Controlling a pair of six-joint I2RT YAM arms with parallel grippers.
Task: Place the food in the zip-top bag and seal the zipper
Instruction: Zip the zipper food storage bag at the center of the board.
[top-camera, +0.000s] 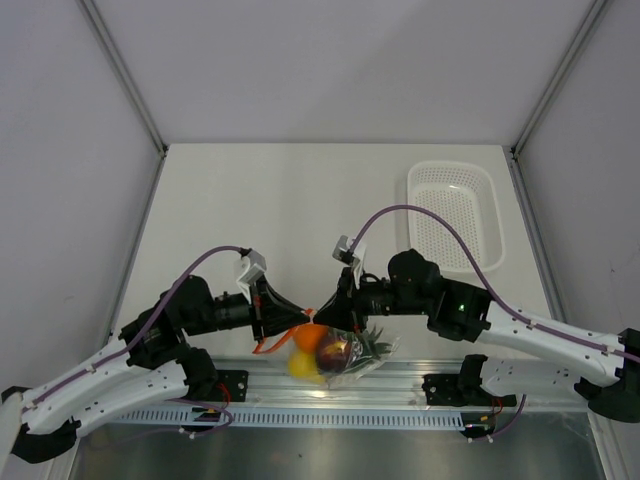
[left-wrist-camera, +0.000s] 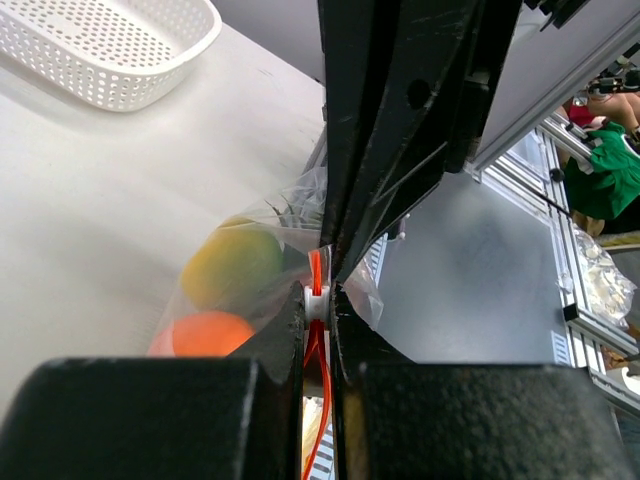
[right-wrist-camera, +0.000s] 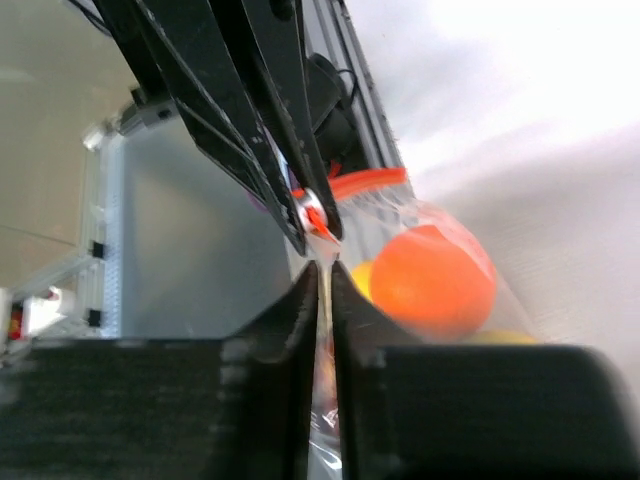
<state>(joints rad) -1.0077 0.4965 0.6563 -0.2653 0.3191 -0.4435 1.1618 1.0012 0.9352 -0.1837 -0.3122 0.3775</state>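
Zip-top bag (top-camera: 362, 352), food (top-camera: 309, 338) inside, near edge; left gripper (left-wrist-camera: 317, 300) clamped on zipper (left-wrist-camera: 316, 264), right gripper (right-wrist-camera: 323, 285) pinching bag's mouth.

Top cam: fixed, high & behind arm bases, looks down over whole desk (top-camera: 290, 200) from far off, basket (top-camera: 455, 210) incl. Left wrist cam: right behind left tool (left-wrist-camera: 318, 295), v. close, looks along its fingers across desk to basket. Right wrist cam: same behind right tool (right-wrist-camera: 322, 285), facing opp. way. All 3 share zip-top bag (top-camera: 362, 352) & orange (right-wrist-camera: 432, 280); wrist cams both catch zipper (left-wrist-camera: 316, 262) & each other's tool.
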